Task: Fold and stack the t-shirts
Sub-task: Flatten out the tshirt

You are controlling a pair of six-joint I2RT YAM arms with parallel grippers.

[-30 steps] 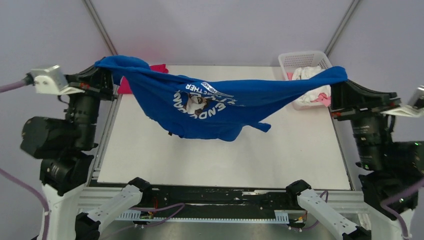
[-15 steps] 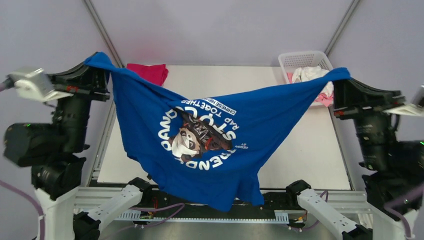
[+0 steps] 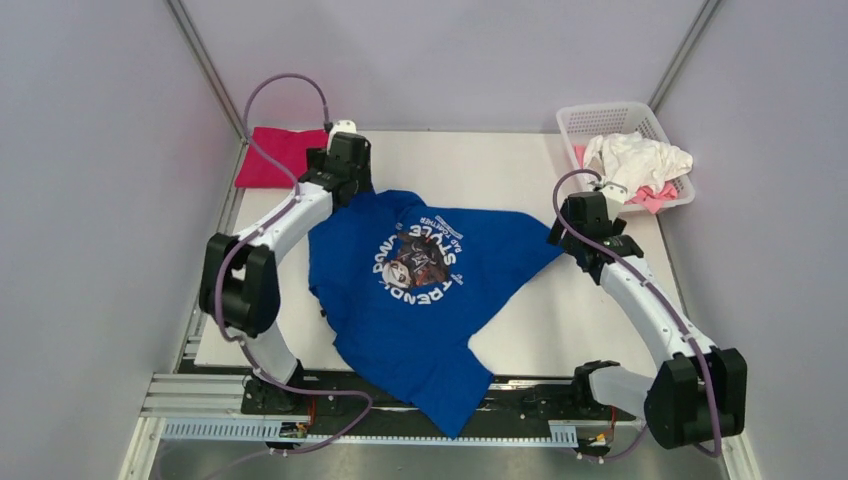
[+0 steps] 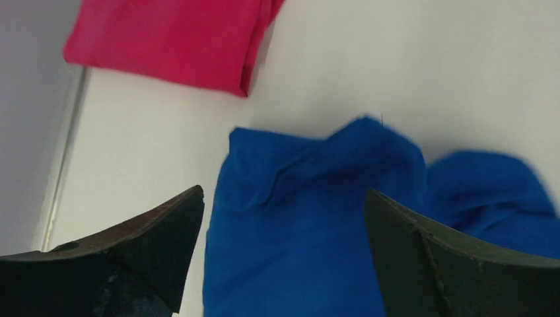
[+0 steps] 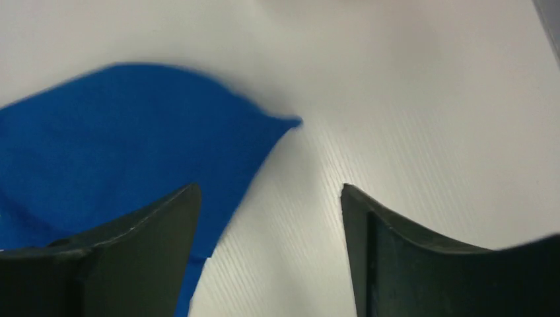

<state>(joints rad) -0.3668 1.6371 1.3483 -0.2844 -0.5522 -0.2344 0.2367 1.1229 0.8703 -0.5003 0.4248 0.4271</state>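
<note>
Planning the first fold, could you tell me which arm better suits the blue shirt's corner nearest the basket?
Right: the right gripper, open, hangs by that corner of the blue shirt; the left gripper is at its opposite end.

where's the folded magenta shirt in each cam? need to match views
Top external: the magenta shirt lies at the far-left corner of the table.
Left wrist: upper left of the picture, flat on the table.
Right wrist: not in it.
Shared landmark: the blue shirt, in all three views; lower middle in the left wrist, left side in the right wrist.
</note>
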